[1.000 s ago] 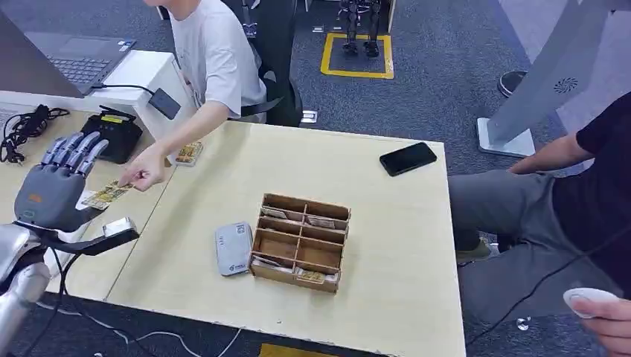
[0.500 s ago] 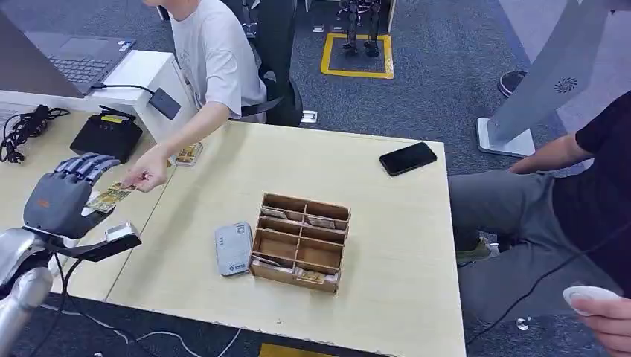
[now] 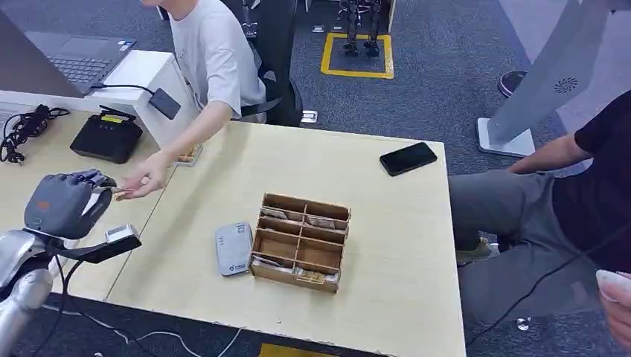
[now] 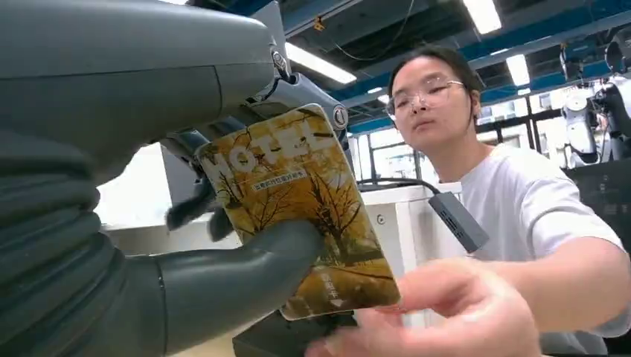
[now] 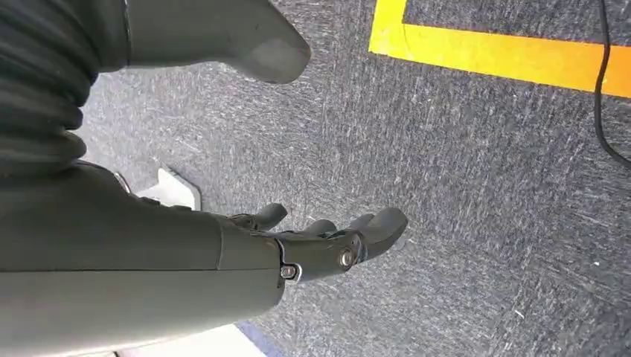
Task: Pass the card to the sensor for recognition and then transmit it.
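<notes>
Table (image 3: 387, 223) of light wood carries a wooden organizer box (image 3: 300, 242) with compartments, and a grey card reader (image 3: 234, 248) lies just beside the box. A black phone (image 3: 408, 158) rests near the far edge. At the left side, the left hand (image 3: 63, 204) holds the card (image 4: 305, 201), a yellow hotel card, between the thumb (image 4: 245, 271) and the darker fingers. A person's hand (image 3: 146, 178) reaches from across the table and touches the other end of the card. The right hand (image 5: 312, 245) hangs above the grey carpet (image 5: 484, 186), fingers apart and grasping nothing.
</notes>
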You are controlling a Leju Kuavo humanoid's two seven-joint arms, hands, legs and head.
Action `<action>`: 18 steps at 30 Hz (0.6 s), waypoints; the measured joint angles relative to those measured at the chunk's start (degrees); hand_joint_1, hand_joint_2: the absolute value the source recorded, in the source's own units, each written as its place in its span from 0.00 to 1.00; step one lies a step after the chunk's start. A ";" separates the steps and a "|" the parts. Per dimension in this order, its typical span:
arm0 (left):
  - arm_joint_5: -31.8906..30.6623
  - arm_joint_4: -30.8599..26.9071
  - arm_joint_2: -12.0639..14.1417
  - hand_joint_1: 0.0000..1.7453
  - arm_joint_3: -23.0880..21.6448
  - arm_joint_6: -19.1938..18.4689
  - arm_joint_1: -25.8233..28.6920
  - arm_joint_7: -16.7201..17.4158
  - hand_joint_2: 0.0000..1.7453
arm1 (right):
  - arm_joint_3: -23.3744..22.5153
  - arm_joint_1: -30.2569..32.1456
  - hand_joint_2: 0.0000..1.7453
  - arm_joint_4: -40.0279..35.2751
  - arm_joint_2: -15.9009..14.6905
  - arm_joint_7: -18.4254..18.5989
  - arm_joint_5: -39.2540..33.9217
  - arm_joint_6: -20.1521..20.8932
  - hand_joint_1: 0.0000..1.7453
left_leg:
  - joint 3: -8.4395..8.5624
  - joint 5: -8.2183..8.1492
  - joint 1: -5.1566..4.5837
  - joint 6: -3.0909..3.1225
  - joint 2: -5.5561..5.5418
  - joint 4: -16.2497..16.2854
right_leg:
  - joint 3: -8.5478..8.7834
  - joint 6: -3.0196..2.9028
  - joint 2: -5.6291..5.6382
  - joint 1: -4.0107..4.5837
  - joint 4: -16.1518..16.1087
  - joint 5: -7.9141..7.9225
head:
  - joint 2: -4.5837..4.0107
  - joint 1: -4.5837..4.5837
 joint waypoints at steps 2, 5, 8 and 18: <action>0.13 0.00 -0.28 1.00 0.02 0.09 0.00 -0.11 1.00 | 0.13 -0.07 1.00 0.00 0.00 0.00 0.00 -0.11 0.00 | 0.00 0.00 0.00 0.00 0.00 0.00 | 0.00 0.00 0.00 0.00 0.00 0.00 | 0.00 0.00; 1.33 0.00 -0.83 1.00 0.02 0.44 -0.01 -1.02 1.00 | 0.31 -0.14 1.00 0.00 0.00 0.39 0.00 -0.02 0.00 | 0.00 0.00 0.00 0.00 0.00 0.00 | 0.00 0.00 0.00 0.00 0.00 0.00 | 0.00 0.00; 4.77 0.00 -1.73 1.00 0.02 1.34 0.00 -4.22 1.00 | 0.59 -0.22 1.00 -0.04 0.00 0.63 0.04 0.07 0.00 | 0.00 0.00 0.00 0.00 -0.01 0.00 | 0.01 0.00 0.00 0.00 0.00 0.00 | 0.00 0.00; 35.75 -2.54 -8.53 1.00 0.20 -22.35 -0.09 -3.80 1.00 | 1.44 -0.54 1.00 -0.15 0.00 0.61 -2.14 -0.13 0.00 | 0.00 0.00 -0.02 0.01 -0.03 0.00 | 0.02 0.01 -0.03 -0.01 -0.02 0.01 | 0.00 0.00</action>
